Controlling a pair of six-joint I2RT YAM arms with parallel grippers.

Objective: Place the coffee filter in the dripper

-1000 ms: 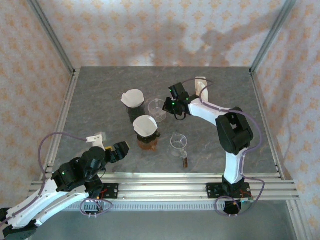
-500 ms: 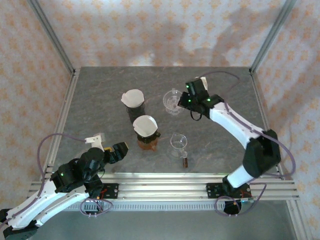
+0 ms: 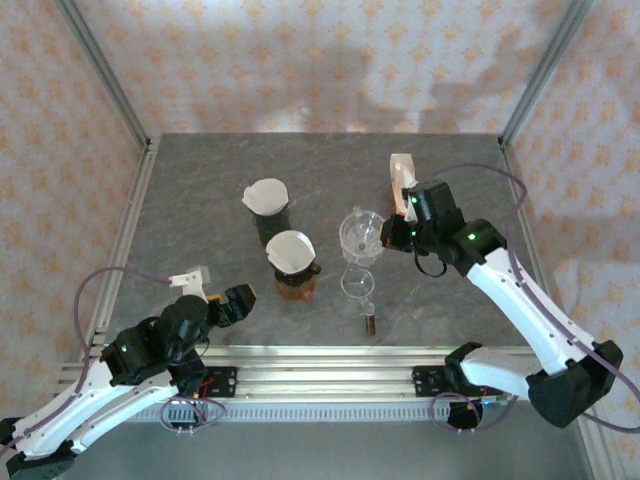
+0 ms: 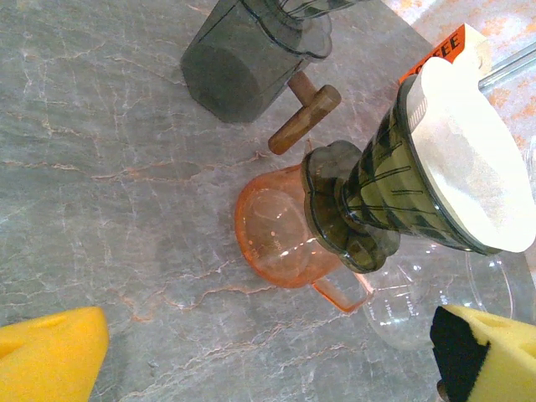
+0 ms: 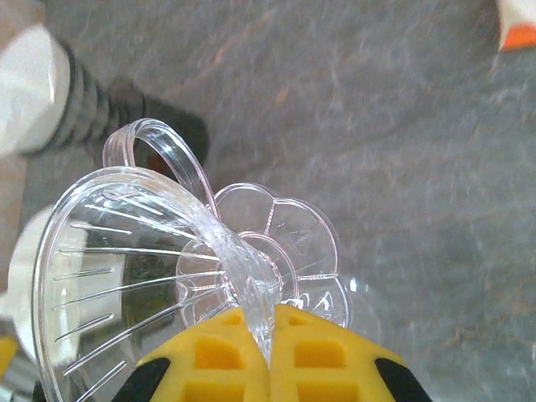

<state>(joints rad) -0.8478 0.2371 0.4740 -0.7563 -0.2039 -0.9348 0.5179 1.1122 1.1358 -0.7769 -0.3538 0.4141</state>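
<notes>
The right jaws are clamped on the rim of the clear dripper, the left jaws gape wide at the near edge of the bench — and the paper filter, sitting in a dark dripper, looks featherlight and floppy, best pinched gently at its top edge.

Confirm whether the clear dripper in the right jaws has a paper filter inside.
No: the right wrist view shows the clear dripper with bare ribbed walls and no white paper inside.

Lab rig: aluminium frame, patterned backdrop walls.
</notes>
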